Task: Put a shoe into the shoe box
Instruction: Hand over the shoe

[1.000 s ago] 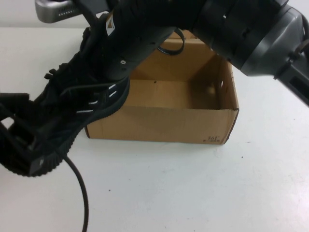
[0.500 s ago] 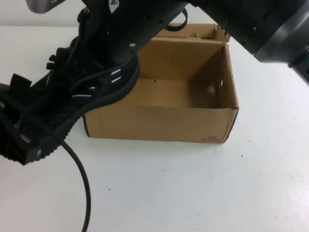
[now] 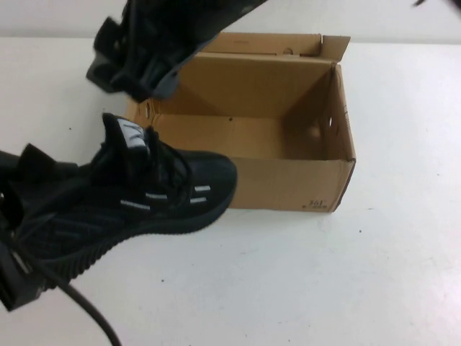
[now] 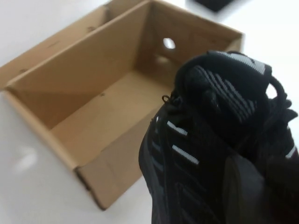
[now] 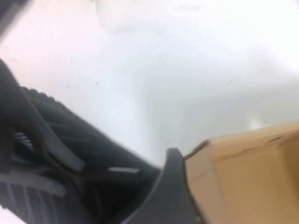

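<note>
While the left gripper (image 3: 29, 238) at the desk's near left corner grips the shoe (image 3: 155, 191) by its heel, the toe is in the air, clear of the box's (image 3: 288, 184) front wall. A small dark stamp there is unreadable. The right gripper (image 3: 137, 65) (fingers spread, empty) hovers above the box's far left corner.

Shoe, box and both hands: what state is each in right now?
shoe: held up in front of the shoe box's left corner, not inside.
shoe box: open, upright, nothing inside.
left hand: low left, shut on the shoe's heel end.
right hand: raised above the shoe box's left end, off the shoe.
</note>
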